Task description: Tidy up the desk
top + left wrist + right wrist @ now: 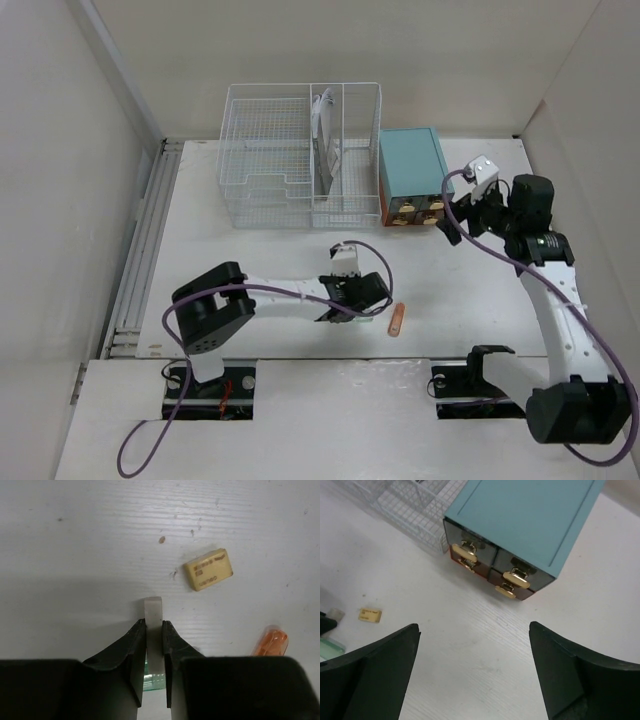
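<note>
My left gripper (153,626) is clamped on a thin white strip (153,609), well in front of the teal drawer cabinet (530,520). My right gripper (473,630) gapes wide just before that cabinet's drawers. The cabinet stands toward the back of the white desk (250,250).

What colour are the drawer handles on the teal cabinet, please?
Gold handles, best in right wrist view.

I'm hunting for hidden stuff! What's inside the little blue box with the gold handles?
The blue box keeps its secret. All four drawers are shut, so only their dark fronts and gold handles show. Anything inside is covered.
</note>
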Motion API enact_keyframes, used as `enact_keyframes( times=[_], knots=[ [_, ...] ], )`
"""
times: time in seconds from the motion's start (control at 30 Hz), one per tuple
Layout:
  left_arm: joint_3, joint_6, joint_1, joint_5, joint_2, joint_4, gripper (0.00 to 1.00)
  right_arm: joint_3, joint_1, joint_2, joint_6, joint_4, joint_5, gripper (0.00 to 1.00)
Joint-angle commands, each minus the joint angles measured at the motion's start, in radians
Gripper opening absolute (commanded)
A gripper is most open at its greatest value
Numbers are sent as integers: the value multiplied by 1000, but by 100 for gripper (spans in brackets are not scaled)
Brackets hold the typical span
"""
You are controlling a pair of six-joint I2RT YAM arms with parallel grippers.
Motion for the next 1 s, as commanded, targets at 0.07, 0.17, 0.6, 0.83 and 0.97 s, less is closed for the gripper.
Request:
enact_keyframes(
  times=[0.07,0.17,0.6,0.83,0.97],
  knots=[
    [-82,-4,-16,-35,-208,-40,0,-28,-6,90,52,34,-127,87],
    [-121,-4,-36,-46,-323,-51,0,-106,-6,99,194,166,-157,78],
    [-269,27,-45,-89,-627,-37,0,-254,109,301,643,563,-263,64],
    [-269,85,-45,-58,-627,37,0,-326,63,291,727,617,-181,60],
    [-269,85,-45,-58,-627,47,0,-363,-23,260,770,617,-67,56]
  ],
)
